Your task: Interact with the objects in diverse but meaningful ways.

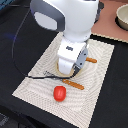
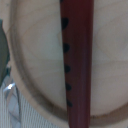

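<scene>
A red tomato [image 1: 59, 93] lies on the beige striped mat [image 1: 35, 82], near its front edge. My gripper [image 1: 70, 66] hangs low over the middle of the mat, and the arm's white body hides one of its fingers. The wrist view is a close-up of a dark red-brown strip with black dots, lying across a round pale wooden piece [image 2: 40, 55]. No fingers show there. An orange-brown stick end [image 1: 76, 84] pokes out beside the gripper toward the tomato, and another [image 1: 91, 60] pokes out on the far side.
The mat lies on a black table [image 1: 112, 95]. A pale bowl [image 1: 122, 17] stands at the back on the exterior view's right. A black cable [image 1: 22, 62] runs to a small metallic item [image 1: 50, 75] beside the gripper. A shiny object [image 2: 10, 102] edges the wooden piece.
</scene>
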